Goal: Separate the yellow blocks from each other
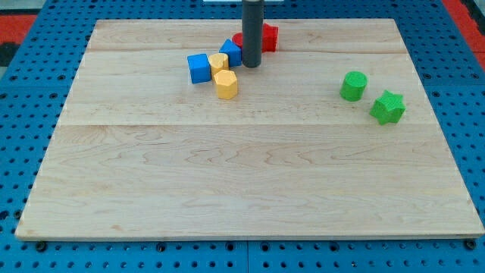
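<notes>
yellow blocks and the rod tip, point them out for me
front yellow block [226,84], camera view, on its top face
rear yellow block [217,62], camera view, on its top face
tip [251,65], camera view, on the rod's very end

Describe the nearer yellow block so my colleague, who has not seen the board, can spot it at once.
Start at the wooden board and go to the cluster near its top edge, left of centre, where my tip stands. The yellow hexagonal block is the cluster's lowest piece in the view, just below the other yellow block and right of a blue cube. It alone juts toward the view's bottom.
</notes>
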Robot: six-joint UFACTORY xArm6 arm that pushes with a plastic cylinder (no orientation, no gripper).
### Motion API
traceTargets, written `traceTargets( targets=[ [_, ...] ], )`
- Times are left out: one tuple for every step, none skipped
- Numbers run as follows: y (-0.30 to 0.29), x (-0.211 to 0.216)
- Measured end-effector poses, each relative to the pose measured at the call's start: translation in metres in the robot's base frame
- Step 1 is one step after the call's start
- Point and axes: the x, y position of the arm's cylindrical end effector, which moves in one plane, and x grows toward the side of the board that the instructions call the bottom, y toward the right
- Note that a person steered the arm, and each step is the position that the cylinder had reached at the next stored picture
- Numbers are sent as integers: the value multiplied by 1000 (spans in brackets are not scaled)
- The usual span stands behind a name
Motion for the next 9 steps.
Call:
traceTargets(
  targets=[
    [-42,46],
    [-42,65],
    [-70,49],
    [-116,-3],
    [-176,-39],
    [-133,-25],
    [-100,-51],
    [-113,-103],
    [-152,-92]
  ],
)
